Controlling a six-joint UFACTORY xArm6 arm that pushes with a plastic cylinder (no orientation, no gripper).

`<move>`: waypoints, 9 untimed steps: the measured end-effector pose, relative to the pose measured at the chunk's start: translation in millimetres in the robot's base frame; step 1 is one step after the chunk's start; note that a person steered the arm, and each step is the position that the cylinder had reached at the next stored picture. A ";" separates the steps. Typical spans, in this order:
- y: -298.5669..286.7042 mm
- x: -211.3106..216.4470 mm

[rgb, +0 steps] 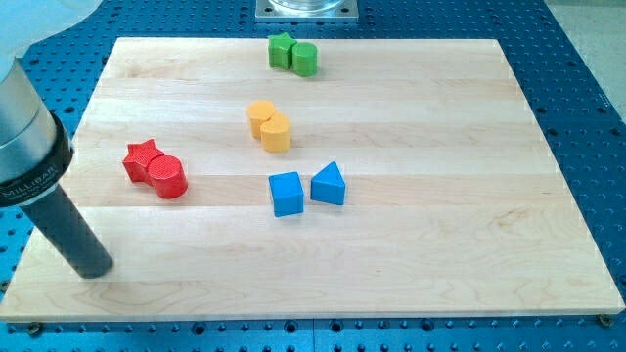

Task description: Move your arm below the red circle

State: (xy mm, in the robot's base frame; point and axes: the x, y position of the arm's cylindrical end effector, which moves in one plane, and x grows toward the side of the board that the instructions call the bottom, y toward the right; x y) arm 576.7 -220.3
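While my tip (93,269) sits on the tabletop (440,254) at the view's lower left, it touches no block; it's a bare rod, so no fingers to spread or pinch. Red circle (169,178) lies up and to the right of it, touching red star (144,158). Further right: blue cube (287,194) beside blue triangle (329,184). Two yellow blocks (268,124) touching mid-board, two green blocks (293,54) touching at top edge.

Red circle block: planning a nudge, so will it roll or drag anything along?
The red circle block lies flat on the smooth wooden board, so it probably slides, not rolls. It touches the red star block, which may shift too.
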 end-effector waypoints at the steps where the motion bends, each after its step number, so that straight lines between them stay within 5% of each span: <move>1: 0.0 0.0; 9: -1.0 8.0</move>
State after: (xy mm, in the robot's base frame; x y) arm 584.7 -221.3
